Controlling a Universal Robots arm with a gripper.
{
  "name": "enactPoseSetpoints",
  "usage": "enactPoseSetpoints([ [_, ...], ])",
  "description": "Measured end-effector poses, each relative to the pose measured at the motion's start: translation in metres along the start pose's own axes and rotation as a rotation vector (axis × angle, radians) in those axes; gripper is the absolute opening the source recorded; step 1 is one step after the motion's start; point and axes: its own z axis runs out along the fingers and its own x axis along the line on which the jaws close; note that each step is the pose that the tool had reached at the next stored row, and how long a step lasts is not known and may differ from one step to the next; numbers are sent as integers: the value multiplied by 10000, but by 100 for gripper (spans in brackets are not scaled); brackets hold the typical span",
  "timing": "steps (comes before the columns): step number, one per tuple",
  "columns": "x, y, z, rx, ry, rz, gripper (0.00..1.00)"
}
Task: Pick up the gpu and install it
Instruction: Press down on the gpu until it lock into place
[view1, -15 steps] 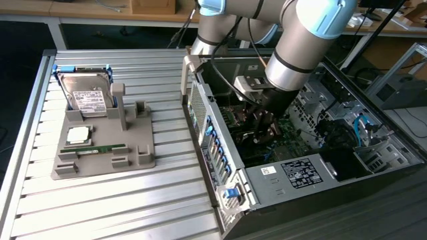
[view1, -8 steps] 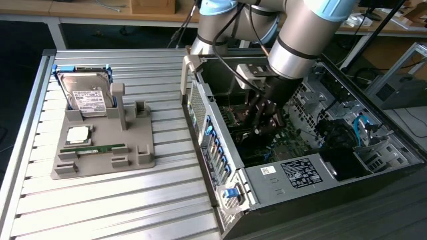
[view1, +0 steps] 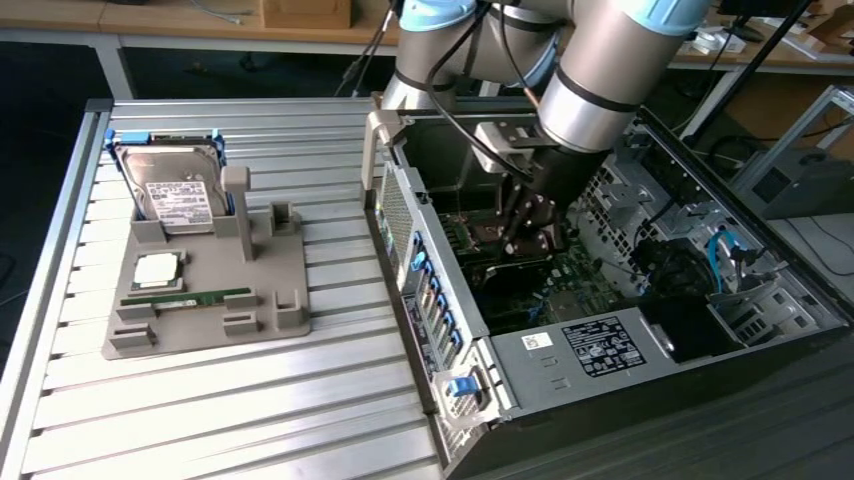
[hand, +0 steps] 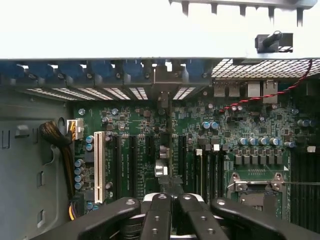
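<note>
The claw (hand: 170, 210) is closed on the gpu (hand: 170, 150), held edge-on straight below, over the motherboard (hand: 250, 125) slots.

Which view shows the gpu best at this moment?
The wrist view: the gpu stands edge-on over the motherboard slots, gripped by the shut end effector. In the exterior view the end effector sits inside the computer case, hiding the card.

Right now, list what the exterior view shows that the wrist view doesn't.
Exterior view: a grey holder carrying a hard drive, processor chip and RAM stick. Wrist view: a white expansion slot, a red wire, the gpu standing edge-on among the slots. Both: the shut pincer inside the open computer case, over the green motherboard.
</note>
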Motion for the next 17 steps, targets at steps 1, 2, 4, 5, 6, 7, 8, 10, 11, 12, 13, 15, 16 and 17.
enactPoseSetpoints([
  [1, -1, 1, 12, 0, 2, -3, 11],
  [2, -13, 12, 27, -2, 1, -4, 11],
  [4, -64, 34, 44, -2, 1, -8, 11],
  [5, -76, 44, 49, -1, -1, -10, 11],
  [6, -78, 70, 56, 0, -3, -11, 11],
  [7, -77, 99, 62, -1, -2, -10, 11],
  [8, -77, 126, 67, -2, 0, -10, 11],
  [10, -72, 174, 86, -1, 0, -10, 11],
  [11, -67, 185, 96, 0, -1, -10, 11],
  [12, -60, 188, 107, -1, 0, -11, 11],
  [13, -54, 189, 117, -1, -1, -13, 11],
  [15, -48, 188, 134, -3, 4, -15, 11],
  [16, -47, 188, 140, -3, 6, -18, 11],
  [17, -44, 187, 147, -3, 6, -21, 11],
])
